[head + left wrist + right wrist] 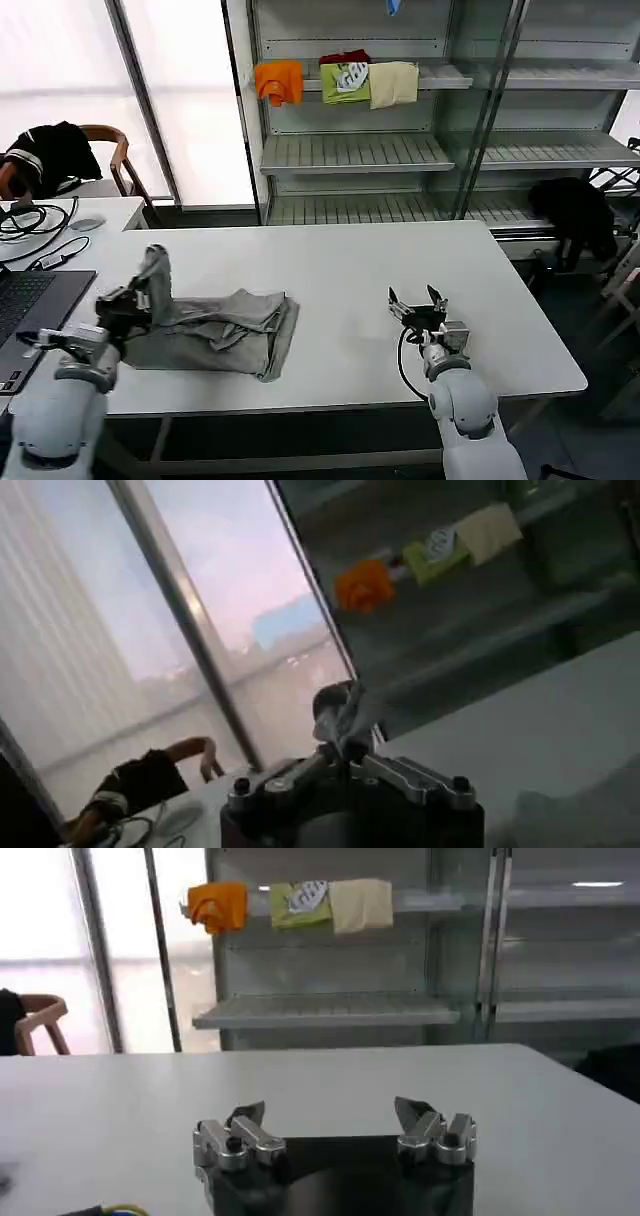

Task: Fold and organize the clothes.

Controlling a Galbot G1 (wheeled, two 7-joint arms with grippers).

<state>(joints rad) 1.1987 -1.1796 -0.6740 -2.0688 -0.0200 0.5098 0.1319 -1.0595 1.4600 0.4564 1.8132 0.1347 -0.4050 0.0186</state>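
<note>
Light grey cotton shirt [215,330] lying crumpled near front-left corner of white rectangular bench [380,270], partly doubled over, one edge pulled up into a peak. Left gripper [138,297] at that peak, jaws clamped on raised grey fabric, lifted off the bench surface; probably holding the edge up to carry it across for a fold, or to shake the pile flat. Fold judged early: cloth bunched, no clean rectangle. Right gripper [418,305] over bare bench near front edge, right of centre, well apart from the shirt; jaws spread wide, nothing between them, likely waiting to take a second corner.

Left wrist view: strip of grey cloth [340,712] standing up from the left gripper [345,755], confirming the pinch; camera tilted up at window, so rest of shirt barely seen. Right wrist view: right gripper [334,1133] with both fingertips [247,1114] clearly apart, bench bare ahead. Head view alone gives shirt layout and spacing of both arms. Orange, green and cream folded pieces [337,80] on the metal shelf [355,152] behind, untouched.
</note>
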